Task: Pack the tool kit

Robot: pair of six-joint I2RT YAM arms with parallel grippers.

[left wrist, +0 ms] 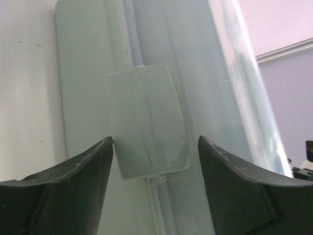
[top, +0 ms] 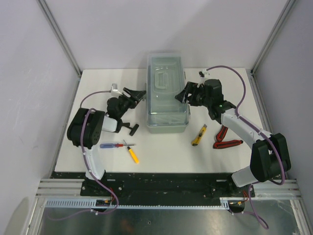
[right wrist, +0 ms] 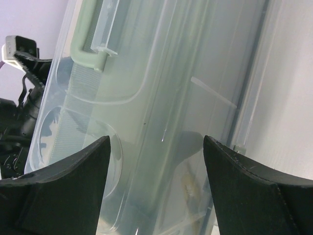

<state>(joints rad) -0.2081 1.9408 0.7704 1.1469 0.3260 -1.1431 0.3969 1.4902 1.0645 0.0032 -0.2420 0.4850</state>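
Left gripper (left wrist: 155,142) astride latch (left wrist: 146,122), wrist view

Left tool (left wrist: 155,141), jaws apart, pale green latch (left wrist: 146,122) of tool kit box (left wrist: 83,73) between them

The top camera looks steeply down from above and behind the arm bases, far enough to take in the whole table (top: 98,147). The left wrist camera sits close to the tool box (top: 167,93), facing a side latch (left wrist: 146,120) between its own fingers (left wrist: 73,186). The right wrist camera, just as near, looks across the clear lid (right wrist: 161,73) from the opposite side and catches the left arm (right wrist: 17,107). All three views share the box.
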